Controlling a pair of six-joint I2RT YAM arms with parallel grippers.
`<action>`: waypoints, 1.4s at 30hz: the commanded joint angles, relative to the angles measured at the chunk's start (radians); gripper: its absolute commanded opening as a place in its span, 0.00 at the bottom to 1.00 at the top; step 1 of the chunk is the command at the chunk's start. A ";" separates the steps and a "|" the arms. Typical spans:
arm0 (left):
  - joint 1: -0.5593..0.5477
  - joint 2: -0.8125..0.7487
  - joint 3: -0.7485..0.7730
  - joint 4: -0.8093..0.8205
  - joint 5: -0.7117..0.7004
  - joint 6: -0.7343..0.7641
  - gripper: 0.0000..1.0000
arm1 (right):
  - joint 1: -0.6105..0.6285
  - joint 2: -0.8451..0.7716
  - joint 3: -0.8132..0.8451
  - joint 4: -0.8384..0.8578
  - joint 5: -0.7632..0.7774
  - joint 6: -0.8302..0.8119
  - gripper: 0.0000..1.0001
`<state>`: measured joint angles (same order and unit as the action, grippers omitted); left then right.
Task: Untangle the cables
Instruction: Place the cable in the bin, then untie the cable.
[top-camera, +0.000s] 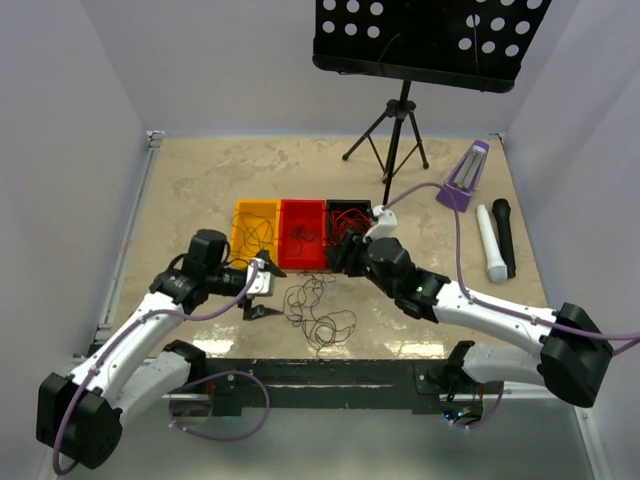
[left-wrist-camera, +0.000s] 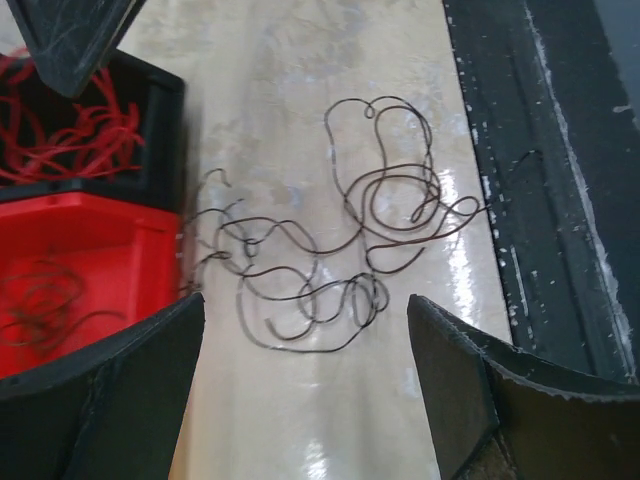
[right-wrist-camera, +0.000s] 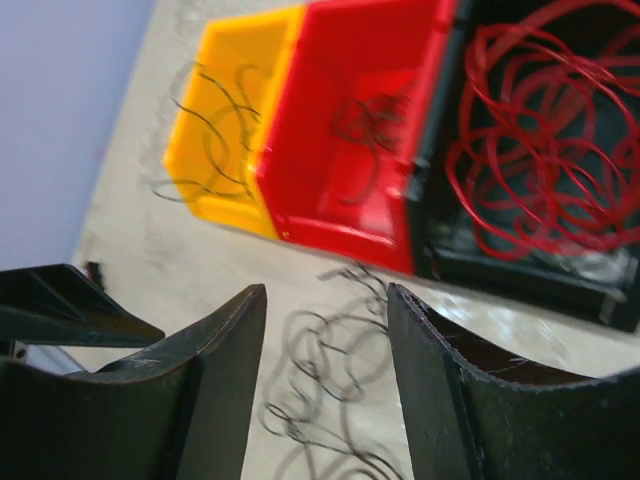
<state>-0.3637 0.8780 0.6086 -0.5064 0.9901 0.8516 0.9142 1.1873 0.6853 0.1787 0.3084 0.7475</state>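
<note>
The table (top-camera: 200, 190) is beige with a faint marbled pattern. Three bins stand in a row: the yellow bin (top-camera: 256, 204) on the left, the red bin (top-camera: 302, 204) in the middle and the black bin (top-camera: 348, 203) on the right. Bright red wires (right-wrist-camera: 530, 150) coil in the black bin. Brown-black dark wires (left-wrist-camera: 340, 270) curl on the table just near of the bins, and more of that colour lie in the red and yellow ones. At the far side stands a black music stand (top-camera: 420, 55) with rows of round holes. To the far right are a purple metronome (top-camera: 465, 180), a white microphone (top-camera: 490, 245) and a black microphone (top-camera: 503, 235). The left arm (top-camera: 140, 340) and right arm (top-camera: 500, 320) are white with black joints and carry lilac hoses (top-camera: 458, 240). The left gripper (left-wrist-camera: 305, 310) and right gripper (right-wrist-camera: 325, 300) are black. The walls (top-camera: 60, 100) are pale lilac-grey.
</note>
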 joint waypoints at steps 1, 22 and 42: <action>-0.072 0.076 -0.087 0.239 0.018 -0.083 0.86 | 0.037 -0.127 -0.102 0.022 0.079 0.026 0.56; -0.092 0.173 -0.132 0.448 -0.125 -0.037 0.82 | 0.083 0.195 -0.139 0.197 -0.103 0.161 0.53; -0.092 0.070 -0.148 0.319 -0.133 0.064 0.82 | 0.074 0.407 -0.038 0.398 -0.045 0.155 0.35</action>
<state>-0.4522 0.9703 0.4759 -0.1833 0.8391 0.8829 0.9916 1.6184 0.6098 0.4919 0.2440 0.9081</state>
